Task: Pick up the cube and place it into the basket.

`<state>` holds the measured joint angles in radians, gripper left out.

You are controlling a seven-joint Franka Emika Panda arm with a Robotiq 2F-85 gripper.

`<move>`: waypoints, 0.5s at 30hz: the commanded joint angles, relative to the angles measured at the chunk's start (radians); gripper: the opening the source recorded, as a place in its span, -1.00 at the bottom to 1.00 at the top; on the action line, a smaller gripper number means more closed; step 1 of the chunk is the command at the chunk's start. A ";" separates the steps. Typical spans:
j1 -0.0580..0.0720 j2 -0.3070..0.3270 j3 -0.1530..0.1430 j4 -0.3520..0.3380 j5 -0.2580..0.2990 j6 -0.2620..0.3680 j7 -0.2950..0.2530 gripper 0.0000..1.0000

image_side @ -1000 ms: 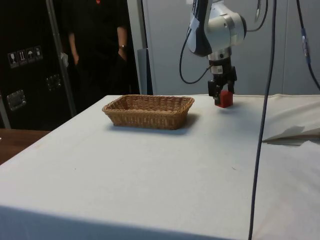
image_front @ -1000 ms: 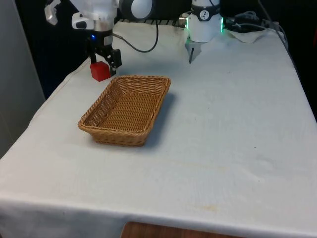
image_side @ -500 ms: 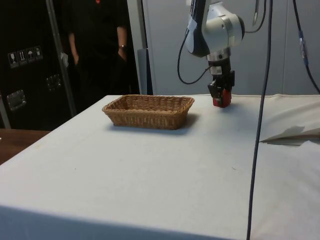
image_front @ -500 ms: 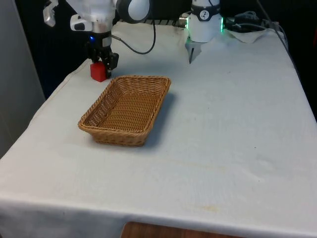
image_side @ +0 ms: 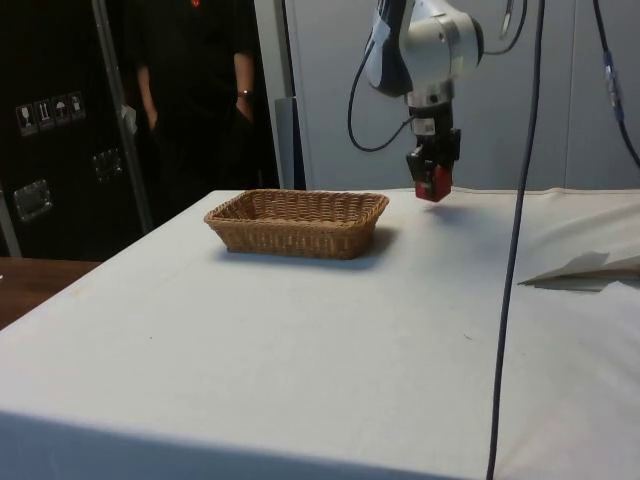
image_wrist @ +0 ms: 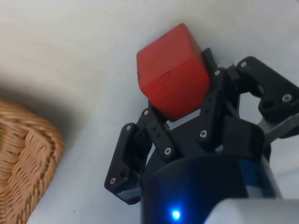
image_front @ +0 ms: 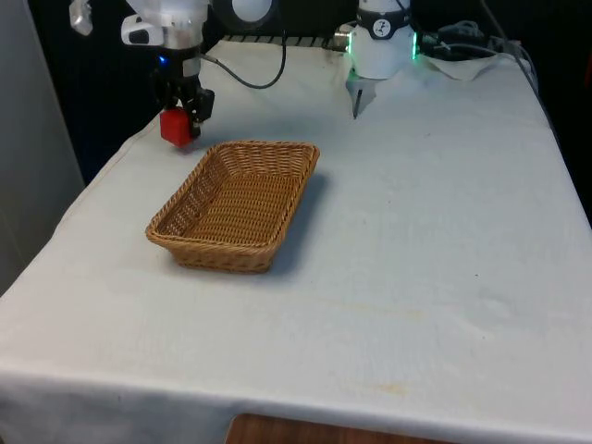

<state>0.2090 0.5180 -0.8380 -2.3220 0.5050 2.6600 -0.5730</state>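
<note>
The red cube (image_front: 175,128) hangs a little above the white cloth, past the far corner of the wicker basket (image_front: 237,203) on the front view's left. My black gripper (image_front: 179,122) is shut on the cube. In the side view the red cube (image_side: 432,186) is off the table, beyond the wicker basket (image_side: 298,222), with the gripper (image_side: 431,180) around it. The wrist view shows the cube (image_wrist: 172,77) pinched between the two fingers (image_wrist: 211,103), and a corner of the basket (image_wrist: 23,154) beside it.
A person in dark clothes (image_side: 195,95) stands behind the table's far side in the side view. A black cable (image_side: 512,250) hangs down in front of the side view. Crumpled white cloth and cables (image_front: 472,51) lie at the far end.
The gripper closed on the cube and lifted it off the cloth. It has drifted slightly towards the front view's left.
</note>
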 commanded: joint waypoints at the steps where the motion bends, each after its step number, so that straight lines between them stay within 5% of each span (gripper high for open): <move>1: 0.020 -0.006 -0.026 0.005 -0.024 -0.020 0.019 -0.96; 5: 0.028 -0.025 -0.037 0.026 -0.055 -0.043 0.043 -0.96; 6: 0.013 -0.028 -0.018 0.021 -0.038 -0.026 0.028 -0.96; 7: 0.029 -0.028 -0.038 0.031 -0.060 -0.048 0.048 -0.96; 14: 0.035 -0.038 -0.030 0.080 -0.083 -0.087 0.087 -0.96; 15: 0.027 -0.044 -0.023 0.077 -0.075 -0.081 0.076 -0.96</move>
<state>0.2360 0.4740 -0.8610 -2.2450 0.4300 2.5790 -0.4970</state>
